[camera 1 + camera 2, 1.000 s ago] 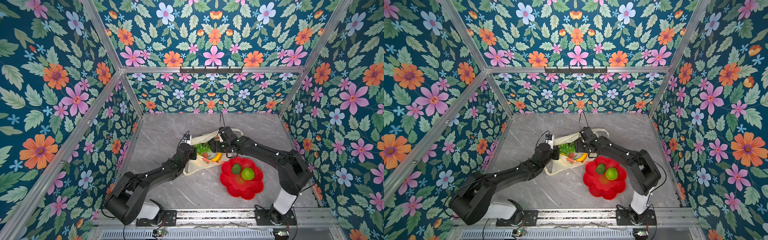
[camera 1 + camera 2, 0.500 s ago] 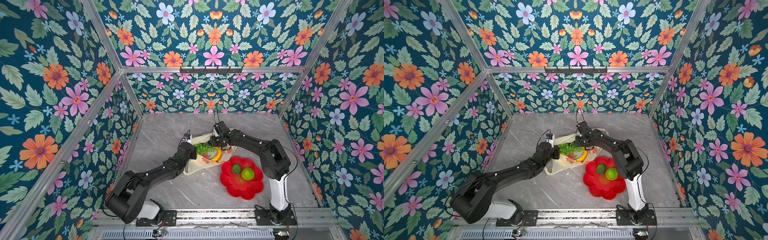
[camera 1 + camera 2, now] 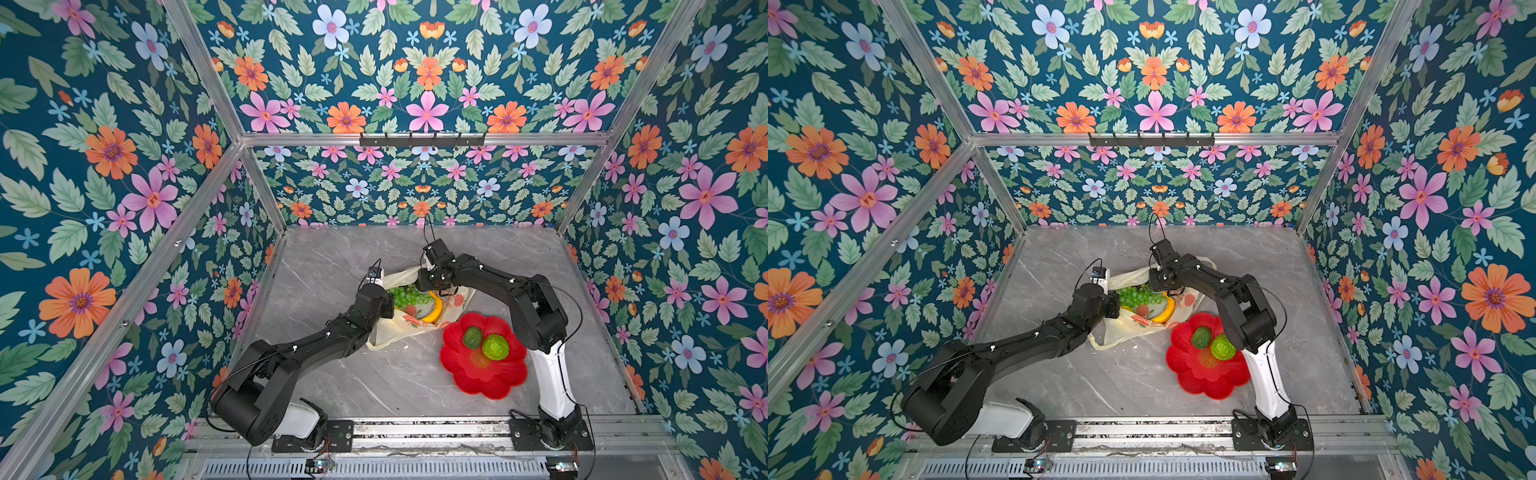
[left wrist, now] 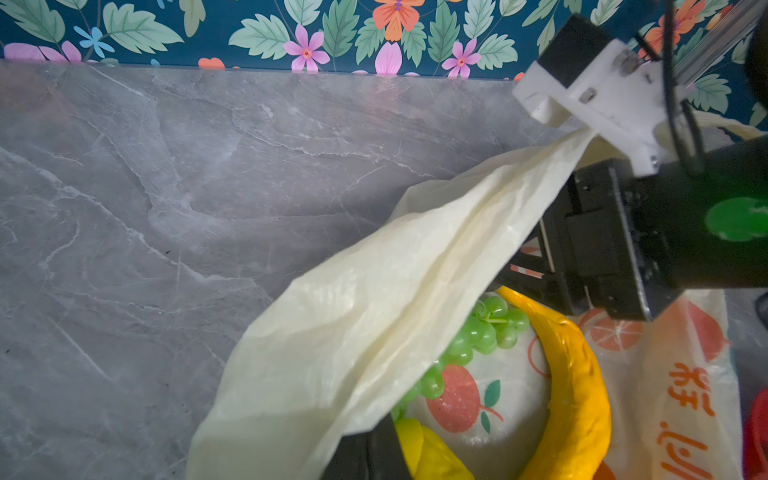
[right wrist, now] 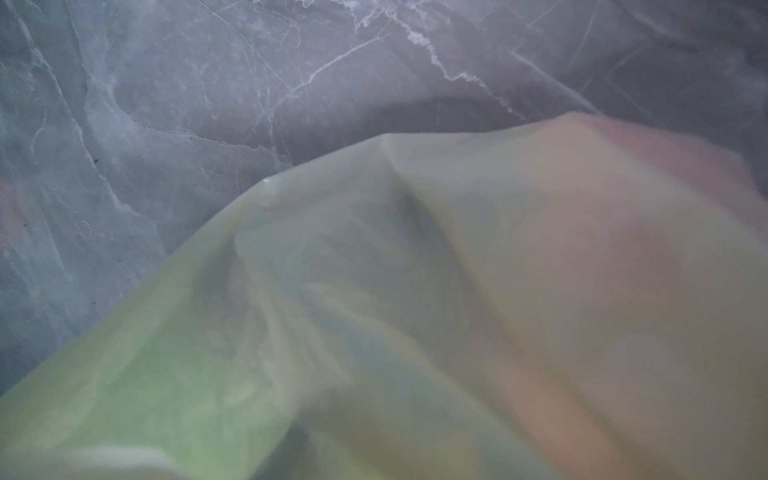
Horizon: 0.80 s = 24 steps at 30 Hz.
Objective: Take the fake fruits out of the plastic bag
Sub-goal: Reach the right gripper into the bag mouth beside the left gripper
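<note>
Mid-frame in a top view, the right gripper (image 3: 434,286), its opening untellable, sat just above the vertical banana's (image 3: 439,308) upper tip, nearer than the left gripper (image 3: 390,296), which pinched the plastic bag (image 3: 395,328).

Both top views, my rig: plastic bag (image 3: 390,332) on table (image 3: 332,270), mid-frame, bit right of centre. In bag: grape bunch (image 3: 405,296) on left, banana (image 3: 434,309) right of it, touching. Lemon (image 4: 432,457) in there too, near grapes, left wrist view. Plate (image 3: 482,382) lower right of bag, just beside it. On plate: avocado (image 3: 472,337) left, bumpy fruit (image 3: 495,347) right against it. My left gripper (image 3: 390,296) at bag's left edge, my right gripper (image 3: 432,284) at its upper edge.
</note>
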Available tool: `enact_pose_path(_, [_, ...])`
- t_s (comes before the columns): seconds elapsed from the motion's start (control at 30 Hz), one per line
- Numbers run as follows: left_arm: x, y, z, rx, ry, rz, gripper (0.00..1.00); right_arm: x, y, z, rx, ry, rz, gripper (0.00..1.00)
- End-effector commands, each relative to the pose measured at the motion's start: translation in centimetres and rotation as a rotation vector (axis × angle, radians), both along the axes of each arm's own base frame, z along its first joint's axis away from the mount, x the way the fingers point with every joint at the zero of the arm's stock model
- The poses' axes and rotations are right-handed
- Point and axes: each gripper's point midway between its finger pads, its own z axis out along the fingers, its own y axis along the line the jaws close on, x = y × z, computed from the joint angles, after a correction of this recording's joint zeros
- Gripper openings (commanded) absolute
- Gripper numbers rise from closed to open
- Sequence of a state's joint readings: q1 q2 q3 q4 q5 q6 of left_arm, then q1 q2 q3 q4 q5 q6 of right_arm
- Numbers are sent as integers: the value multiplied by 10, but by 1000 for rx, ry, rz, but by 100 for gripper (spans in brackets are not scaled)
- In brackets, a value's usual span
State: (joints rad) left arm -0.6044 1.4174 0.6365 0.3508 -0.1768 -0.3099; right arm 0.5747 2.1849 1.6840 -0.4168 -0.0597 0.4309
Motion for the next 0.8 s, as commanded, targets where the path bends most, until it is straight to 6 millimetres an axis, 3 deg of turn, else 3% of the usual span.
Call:
enact_pose_path(0.0, [2,-1,3,-4,-7,-1,0,2,0,-4,-18,9,8,48])
enact_pose_path(0.47, [3,0,1,5,-3,7,0,3,0,-6,-22,32,6,37])
enact_pose_path(0.77, [2,0,1,1,-3,6,0,11,1,-19,-40,23,-5,47])
